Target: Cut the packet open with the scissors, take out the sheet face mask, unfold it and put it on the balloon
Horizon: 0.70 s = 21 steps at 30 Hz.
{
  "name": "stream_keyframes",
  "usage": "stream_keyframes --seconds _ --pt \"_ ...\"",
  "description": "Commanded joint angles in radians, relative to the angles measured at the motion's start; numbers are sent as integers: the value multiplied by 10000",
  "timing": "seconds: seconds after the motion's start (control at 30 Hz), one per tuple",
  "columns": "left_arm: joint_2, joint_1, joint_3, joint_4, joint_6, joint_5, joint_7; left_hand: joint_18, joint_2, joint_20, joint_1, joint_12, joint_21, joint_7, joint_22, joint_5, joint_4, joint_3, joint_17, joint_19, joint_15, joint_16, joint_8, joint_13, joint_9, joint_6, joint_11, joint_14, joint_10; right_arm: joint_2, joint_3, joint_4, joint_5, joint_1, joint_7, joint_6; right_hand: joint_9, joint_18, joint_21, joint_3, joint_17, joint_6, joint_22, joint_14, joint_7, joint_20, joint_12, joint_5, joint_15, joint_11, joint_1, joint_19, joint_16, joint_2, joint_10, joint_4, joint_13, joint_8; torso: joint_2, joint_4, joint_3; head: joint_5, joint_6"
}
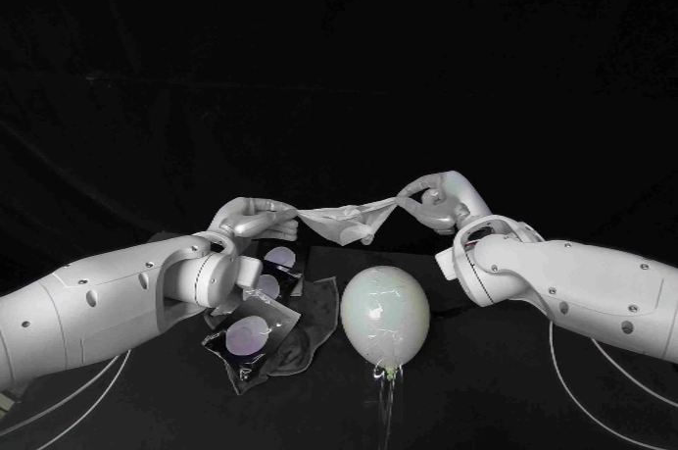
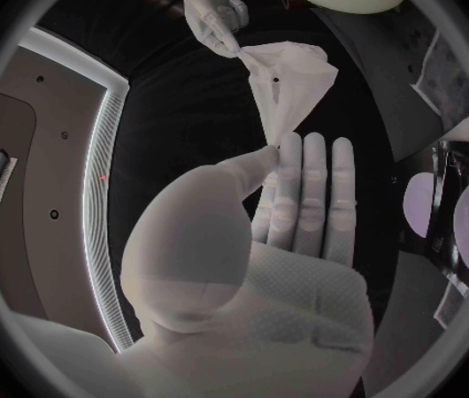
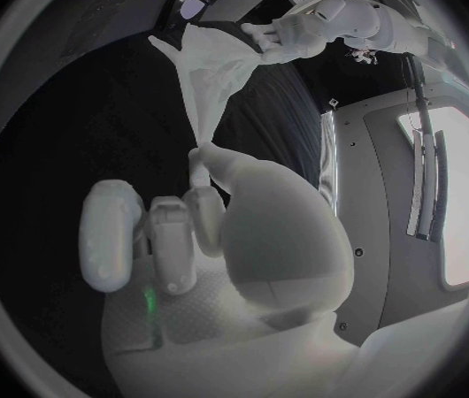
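Sheet face mask (image 1: 344, 220), pinched at opposite ends by left hand (image 1: 255, 218) and right hand (image 1: 441, 200), 12 o'clock of balloon (image 1: 384, 316), is judged limp and tearable: edge grips advised.

I am reading no words or numbers anywhere; the packet (image 1: 262, 337) beneath the left hand (image 1: 255, 218) is showing only round pale patches.

Just the black bench (image 1: 480, 401) down below the right hand (image 1: 438, 200), thin white cables (image 1: 561, 362) trailing across it.

Head camera down onto table (image 1: 495, 406); wrist fisheyes close behind left hand (image 2: 268, 239), right hand (image 3: 224, 230); all share mask (image 1: 344, 218).
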Motion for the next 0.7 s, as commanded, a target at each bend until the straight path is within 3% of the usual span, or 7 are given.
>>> stream_keyframes --seconds 0.03,0.7 --pt "18 13 15 -5 -39 -65 62 161 94 2 -32 31 33 -6 9 31 7 47 16 -59 -40 41 37 8 2089 81 -14 16 -27 -33 16 55 -63 35 166 -108 399 -119 26 36 2627 102 2005 1024 -73 -2 47 68 -69 -86 67 65 43 20 156 -23 1119 284 3 -6 -2 -19 3" --pt "36 12 20 -277 -13 -184 161 158 91 2 -42 44 64 -5 29 31 0 70 26 -82 -40 43 42 32 2120 72 -14 12 -40 -197 62 248 -163 212 175 30 416 -128 68 49 2627 90 2016 1024 -77 -8 60 68 -73 -90 71 85 43 -11 168 -54 1130 306 6 6 0 -52 20"
